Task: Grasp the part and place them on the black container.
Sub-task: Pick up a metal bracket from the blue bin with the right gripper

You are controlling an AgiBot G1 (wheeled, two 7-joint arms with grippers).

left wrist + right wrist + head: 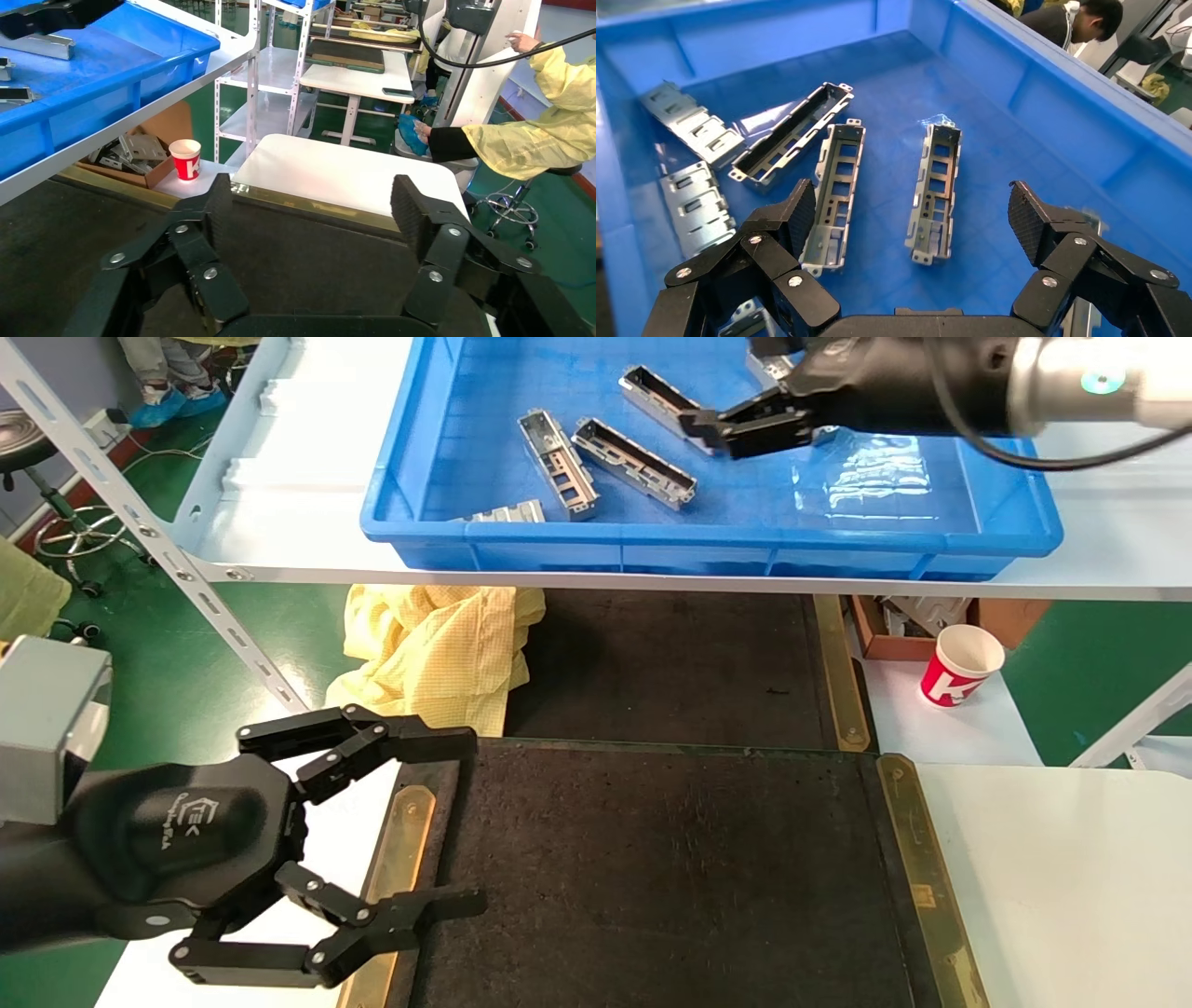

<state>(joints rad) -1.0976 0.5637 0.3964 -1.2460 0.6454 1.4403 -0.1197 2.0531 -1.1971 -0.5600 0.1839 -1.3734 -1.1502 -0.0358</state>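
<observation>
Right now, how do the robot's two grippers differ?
The right gripper reaches into the blue crate on the shelf, above the metal parts; the left gripper hangs lower, at the edge of the black container, which bears no part. Both are black, open and hold nothing.

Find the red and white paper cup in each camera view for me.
Head view: the paper cup stands on the white surface below the shelf, right of the black container.
Left wrist view: the cup stands beside a cardboard box, beyond the open left gripper.
Right wrist view: not in it.
Shared landmark: the blue crate.
</observation>
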